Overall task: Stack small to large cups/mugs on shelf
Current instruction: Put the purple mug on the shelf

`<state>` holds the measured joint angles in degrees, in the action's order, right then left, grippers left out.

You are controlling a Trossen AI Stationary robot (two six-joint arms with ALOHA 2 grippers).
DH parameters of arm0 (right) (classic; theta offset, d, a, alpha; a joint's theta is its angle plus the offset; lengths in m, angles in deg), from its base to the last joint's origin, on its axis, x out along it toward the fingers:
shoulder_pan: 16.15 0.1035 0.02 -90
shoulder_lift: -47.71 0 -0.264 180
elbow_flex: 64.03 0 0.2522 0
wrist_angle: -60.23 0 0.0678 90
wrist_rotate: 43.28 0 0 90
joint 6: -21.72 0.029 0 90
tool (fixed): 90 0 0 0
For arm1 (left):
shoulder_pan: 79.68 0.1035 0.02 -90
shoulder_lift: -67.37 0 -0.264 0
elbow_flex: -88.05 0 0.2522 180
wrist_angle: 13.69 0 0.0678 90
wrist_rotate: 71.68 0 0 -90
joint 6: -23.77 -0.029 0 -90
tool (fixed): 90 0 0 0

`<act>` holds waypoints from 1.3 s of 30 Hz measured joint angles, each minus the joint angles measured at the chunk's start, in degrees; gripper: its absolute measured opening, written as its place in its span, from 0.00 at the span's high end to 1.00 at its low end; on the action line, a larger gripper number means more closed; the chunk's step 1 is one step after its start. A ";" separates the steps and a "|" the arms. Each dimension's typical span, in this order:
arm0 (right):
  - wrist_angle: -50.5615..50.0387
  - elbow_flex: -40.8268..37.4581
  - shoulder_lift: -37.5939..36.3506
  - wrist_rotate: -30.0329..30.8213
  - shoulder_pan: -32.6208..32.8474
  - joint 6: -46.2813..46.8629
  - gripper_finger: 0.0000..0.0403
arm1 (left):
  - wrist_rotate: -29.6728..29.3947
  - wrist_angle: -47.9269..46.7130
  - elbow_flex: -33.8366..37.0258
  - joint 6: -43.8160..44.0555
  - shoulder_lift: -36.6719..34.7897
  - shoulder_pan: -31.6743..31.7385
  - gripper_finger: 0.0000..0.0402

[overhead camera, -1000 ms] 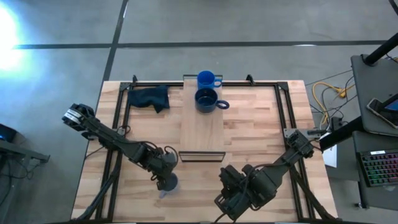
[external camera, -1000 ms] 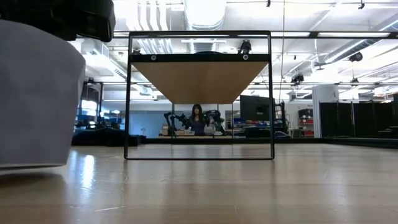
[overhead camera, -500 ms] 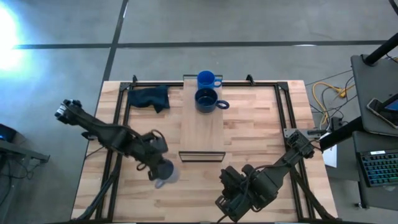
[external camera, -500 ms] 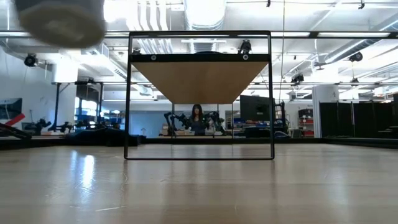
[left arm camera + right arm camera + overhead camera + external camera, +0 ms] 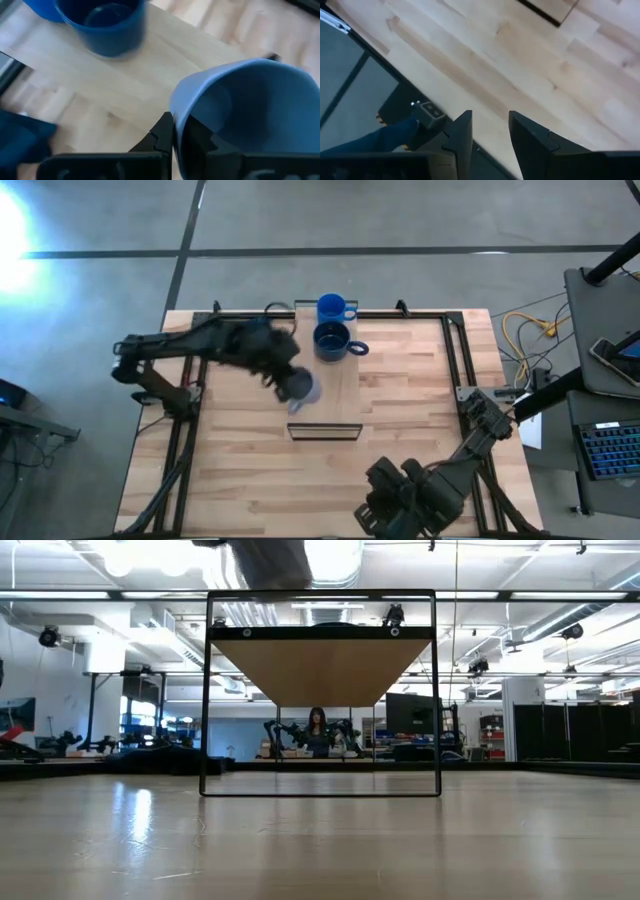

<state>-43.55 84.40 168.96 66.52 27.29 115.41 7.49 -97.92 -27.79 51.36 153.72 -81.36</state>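
My left gripper (image 5: 290,380) is shut on the small grey-blue mug (image 5: 301,389), which it holds over the left edge of the light wood shelf (image 5: 335,385), in its near half. The dark navy mug (image 5: 333,340) and, behind it, the bright blue mug (image 5: 333,308) stand on their bases at the shelf's far end. The left wrist view shows the grey-blue mug (image 5: 250,115) close up, with the navy mug (image 5: 107,22) beyond it. My right gripper (image 5: 383,505) is open and empty at the table's near edge. My left gripper pinches the grey-blue mug's wall at the rim (image 5: 176,117), one finger (image 5: 162,135) outside and one finger (image 5: 197,137) inside. The mug's mouth faces the wrist camera. The mug is lifted clear of the table.
The shelf's dark metal frame (image 5: 320,690) stands at its near end, with the board's underside (image 5: 320,665) raised above the tabletop. A dark blue cloth (image 5: 20,140) lies left of the shelf, mostly hidden under my left arm in the high view.
My left gripper has lifted the grey-blue mug off the table's near left part. It has carried the mug up and toward the far edge and the right, to the shelf's left edge. My right gripper has drawn back a little toward the near edge.
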 joint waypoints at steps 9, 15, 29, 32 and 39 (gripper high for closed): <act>0.00 0.00 0.00 2.04 4.19 10.69 0.70 | 7.64 -3.57 -9.06 -6.34 12.92 10.41 1.00; 0.00 0.00 0.00 4.38 5.17 13.22 0.70 | 9.22 -5.90 -15.21 -8.96 19.13 10.44 0.99; 0.02 0.00 0.00 6.26 5.32 9.49 0.70 | 11.06 -8.08 -20.09 -9.92 24.74 13.75 0.98; 0.00 0.00 0.00 6.31 5.32 8.31 0.71 | 10.90 -7.98 -20.60 -9.96 24.79 14.33 0.98; 0.01 0.00 0.00 6.39 5.30 6.11 0.71 | 10.93 -7.53 -23.52 -9.96 24.42 14.72 0.90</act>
<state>-43.54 84.40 168.96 72.91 32.58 121.52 18.42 -105.46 -51.31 41.40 178.13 -66.64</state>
